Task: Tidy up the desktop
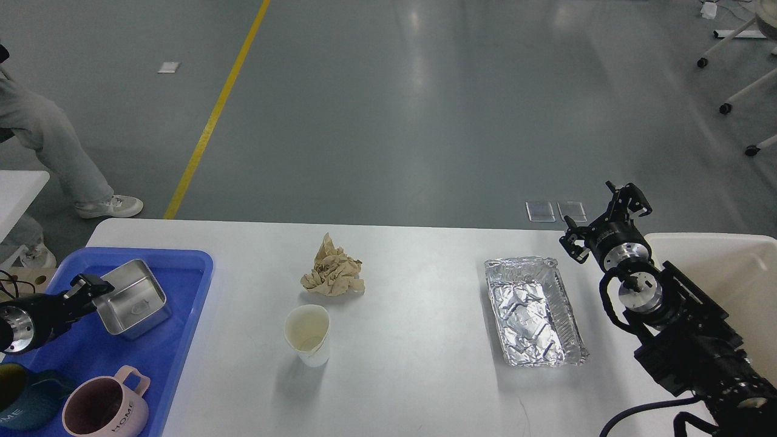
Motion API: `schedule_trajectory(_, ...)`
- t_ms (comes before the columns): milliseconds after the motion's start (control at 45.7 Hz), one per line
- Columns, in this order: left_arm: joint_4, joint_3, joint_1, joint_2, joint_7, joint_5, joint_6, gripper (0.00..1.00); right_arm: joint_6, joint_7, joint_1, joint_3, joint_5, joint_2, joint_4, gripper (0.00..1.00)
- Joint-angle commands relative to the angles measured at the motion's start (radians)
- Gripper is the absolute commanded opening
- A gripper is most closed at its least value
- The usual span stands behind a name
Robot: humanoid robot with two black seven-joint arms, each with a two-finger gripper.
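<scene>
The white desktop (425, 376) holds a crumpled brown paper (332, 274), a white paper cup (308, 334) standing upright in front of it, and an empty foil tray (534, 309) to the right. My left gripper (96, 285) is at the left rim of a square steel container (135, 297), which sits flat in the blue tray (176, 346); it is letting go of that rim. My right gripper (602, 217) is open and empty, just right of the foil tray's far end.
The blue tray also holds a pink mug (106, 406) and a dark blue mug (21, 409) at its near end. A beige bin (734, 267) stands at the desktop's right edge. A person's legs (48, 139) are at the far left.
</scene>
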Motion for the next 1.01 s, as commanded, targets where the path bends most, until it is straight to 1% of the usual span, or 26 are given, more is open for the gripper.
schedule_trajectory(0,-0.011,-0.002,-0.011,0.016,-0.079,-0.013,-0.004,0.73,0.0,0.0,0.003,0.0,0.0,0.0,0.002,1.0)
schedule_trajectory(66,-0.017,-0.002,-0.034,0.036,-0.151,-0.016,-0.01,0.86,0.0,-0.001,0.005,0.0,0.0,0.0,0.002,1.0)
schedule_trajectory(109,-0.024,-0.002,-0.052,0.048,-0.175,-0.022,-0.015,0.88,0.0,-0.001,0.006,0.0,0.0,0.0,0.002,1.0)
schedule_trajectory(219,-0.046,-0.002,-0.109,0.083,-0.179,-0.072,-0.025,0.91,0.0,0.0,0.008,0.0,0.0,0.0,0.002,1.0)
schedule_trajectory(328,-0.074,-0.002,-0.195,0.114,-0.171,-0.145,-0.067,0.94,0.0,-0.001,0.011,-0.001,0.0,0.0,0.002,1.0)
schedule_trajectory(481,-0.072,-0.005,-0.33,0.097,-0.168,-0.189,-0.065,0.96,-0.005,-0.001,0.017,-0.015,0.0,-0.002,0.002,1.0)
schedule_trajectory(591,-0.058,-0.054,-0.422,0.057,-0.169,-0.29,-0.064,0.97,-0.005,-0.001,0.026,-0.015,0.0,-0.003,0.002,1.0)
schedule_trajectory(744,-0.057,-0.14,-0.456,0.019,-0.168,-0.554,-0.064,0.97,-0.012,-0.001,0.035,-0.017,0.001,-0.002,0.005,1.0)
schedule_trajectory(832,-0.055,-0.184,-0.457,-0.05,-0.169,-0.701,-0.064,0.97,-0.018,-0.001,0.046,-0.017,0.001,-0.002,0.006,1.0)
schedule_trajectory(985,-0.055,-0.256,-0.441,-0.124,-0.174,-0.864,-0.068,0.96,-0.018,-0.004,0.052,-0.017,0.001,-0.002,0.008,1.0)
